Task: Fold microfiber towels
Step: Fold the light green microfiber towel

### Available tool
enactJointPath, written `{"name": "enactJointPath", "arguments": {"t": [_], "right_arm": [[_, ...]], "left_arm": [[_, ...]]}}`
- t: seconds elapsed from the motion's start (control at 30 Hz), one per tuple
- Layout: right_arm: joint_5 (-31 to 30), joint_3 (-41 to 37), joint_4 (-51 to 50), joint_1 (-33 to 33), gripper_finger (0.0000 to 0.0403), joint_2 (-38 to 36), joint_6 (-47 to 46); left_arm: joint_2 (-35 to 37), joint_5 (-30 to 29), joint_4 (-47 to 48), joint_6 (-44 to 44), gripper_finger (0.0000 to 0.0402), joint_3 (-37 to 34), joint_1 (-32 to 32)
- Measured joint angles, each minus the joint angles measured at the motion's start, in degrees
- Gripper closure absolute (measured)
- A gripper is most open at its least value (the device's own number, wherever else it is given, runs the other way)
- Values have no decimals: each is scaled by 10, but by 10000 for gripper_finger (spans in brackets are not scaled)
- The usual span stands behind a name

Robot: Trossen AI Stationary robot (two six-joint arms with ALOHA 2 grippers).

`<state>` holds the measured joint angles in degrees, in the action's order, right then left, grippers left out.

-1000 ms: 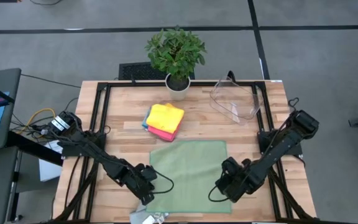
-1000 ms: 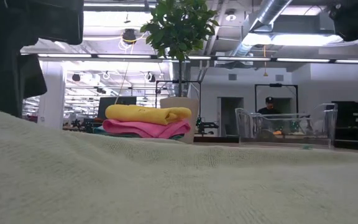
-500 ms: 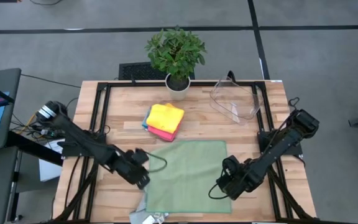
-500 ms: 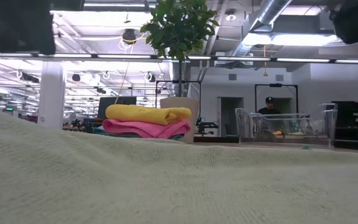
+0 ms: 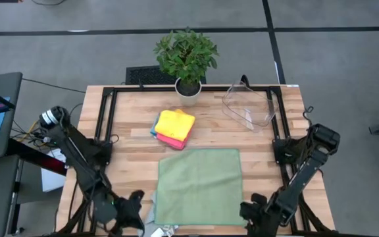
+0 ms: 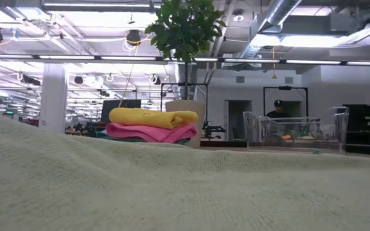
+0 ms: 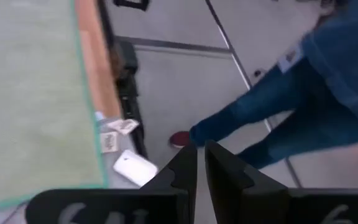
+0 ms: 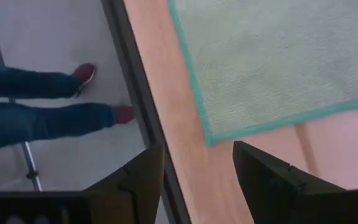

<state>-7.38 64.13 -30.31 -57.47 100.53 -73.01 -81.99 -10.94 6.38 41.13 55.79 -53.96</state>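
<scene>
Left gripper (image 5: 131, 209): at the near left corner of the table (image 5: 130, 125), just off the sage green towel's near-left corner; in the left wrist view its fingers (image 7: 185, 171) are pressed nearly together with nothing between them, so it is closed and empty.
Folded stack (image 5: 174, 127): yellow on pink with a blue edge showing beneath, sitting toward the far side of the table, in front of the potted plant (image 5: 187, 56); these look finished.
Sage green towel (image 5: 199, 186): spread flat in a single layer on the near middle of the table, between the two grippers, touched by neither; no fold in it yet.
Clear bin (image 5: 250, 105): at the far right, lying on the table away from the cloths.
Right gripper (image 5: 256, 214): at the near right edge, just beside the towel's near-right corner; fingers apart, holding nothing.
Progress: a few cloths appear done; the sage one is laid out and wholly unfolded.
Next, likely: both grippers take the near corners.
</scene>
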Motion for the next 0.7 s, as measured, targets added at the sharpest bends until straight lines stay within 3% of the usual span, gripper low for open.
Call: {"name": "enactJointPath", "arguments": {"t": [0.1, 0.2, 0.4, 0.57, 0.7], "right_arm": [[19, 14, 5, 3, 191, 18, 24], [41, 28, 2, 4, 195, 35, 63], [51, 41, -24, 7, 201, 38, 87], [44, 46, -50, 4, 207, 37, 142], [30, 46, -40, 5, 206, 38, 242]], "left_arm": [[-57, 2, 9, -44, 379, 41, -7], [-119, -2, 102, -75, 379, 101, -5], [-190, -98, 303, -103, 379, 218, -2], [-193, -150, 322, -154, 379, 236, -6], [-194, -107, 268, -114, 377, 207, -7]]}}
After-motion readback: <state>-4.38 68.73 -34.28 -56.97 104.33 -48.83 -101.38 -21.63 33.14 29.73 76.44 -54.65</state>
